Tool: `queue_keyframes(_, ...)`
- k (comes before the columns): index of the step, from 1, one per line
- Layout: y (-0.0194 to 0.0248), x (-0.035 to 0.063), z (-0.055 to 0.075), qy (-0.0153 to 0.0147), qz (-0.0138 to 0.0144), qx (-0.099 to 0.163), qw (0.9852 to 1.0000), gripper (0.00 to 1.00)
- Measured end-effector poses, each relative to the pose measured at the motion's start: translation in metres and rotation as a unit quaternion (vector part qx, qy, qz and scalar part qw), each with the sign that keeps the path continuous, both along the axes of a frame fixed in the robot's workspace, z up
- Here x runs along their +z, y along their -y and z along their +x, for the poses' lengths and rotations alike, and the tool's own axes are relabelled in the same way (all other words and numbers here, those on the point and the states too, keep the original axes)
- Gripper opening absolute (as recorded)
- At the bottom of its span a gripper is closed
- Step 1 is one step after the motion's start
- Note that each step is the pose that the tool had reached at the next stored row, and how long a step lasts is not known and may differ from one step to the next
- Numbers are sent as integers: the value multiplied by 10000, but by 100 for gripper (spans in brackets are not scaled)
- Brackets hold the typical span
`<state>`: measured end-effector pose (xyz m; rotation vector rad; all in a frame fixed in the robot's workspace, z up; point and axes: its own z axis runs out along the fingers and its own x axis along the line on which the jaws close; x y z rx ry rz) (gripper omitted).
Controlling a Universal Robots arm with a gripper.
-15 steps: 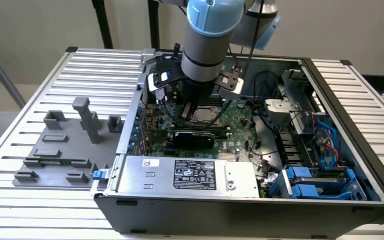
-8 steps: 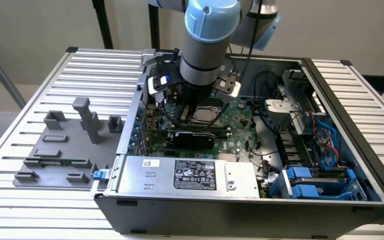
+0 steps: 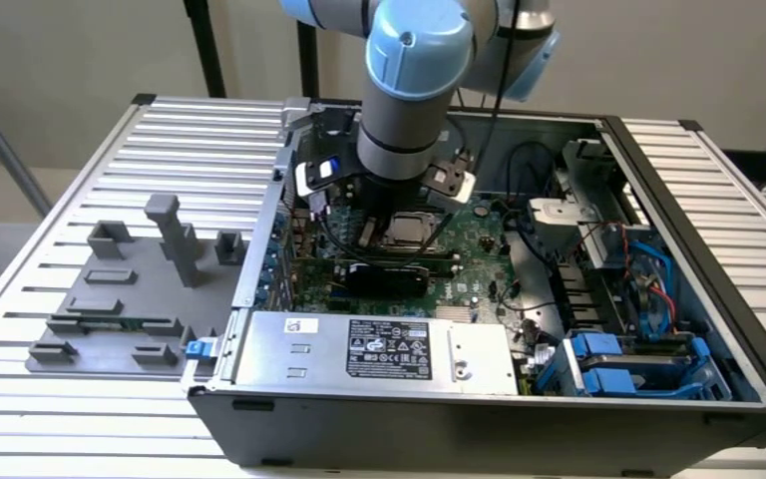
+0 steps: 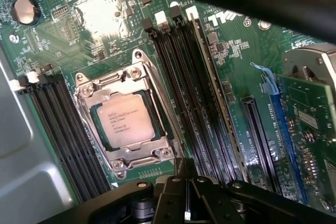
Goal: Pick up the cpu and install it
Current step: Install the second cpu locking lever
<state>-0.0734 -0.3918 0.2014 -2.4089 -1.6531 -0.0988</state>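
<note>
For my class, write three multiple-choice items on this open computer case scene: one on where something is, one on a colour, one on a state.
1. Where is the cpu?
A. On the grey fixture plate
B. In the motherboard socket
C. On the power supply

2. What colour is the motherboard?
A. Green
B. Red
C. White

3. What does the gripper hold?
A. The cpu
B. A cable
C. Nothing

Answers:
1 B, the chip sits inside the metal socket frame.
2 A, its board surface is green.
3 C, the gripper is shut, empty, above the board.
</note>
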Motion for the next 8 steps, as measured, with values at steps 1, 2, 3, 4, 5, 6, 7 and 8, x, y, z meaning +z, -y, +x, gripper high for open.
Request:
queue_keyframes(1,-4,-8,-2,-1,-4,-6,10000,11)
queue_keyframes(2,-10,-15,-3,-2,-4,-13,10000,11)
queue_keyframes(3,-20,-21,-4,-2,0,-20,10000,11)
queue_keyframes(4,-28,-26,-4,0,2,-27,10000,11)
queue_keyframes(5,-34,-31,-3,3,4,-33,10000,11)
queue_keyframes(6,-36,-35,-2,3,3,-37,10000,11)
queue_keyframes(7,-37,-39,-3,2,0,-41,10000,11)
queue_keyframes(8,-38,-43,-4,1,-3,-45,10000,11)
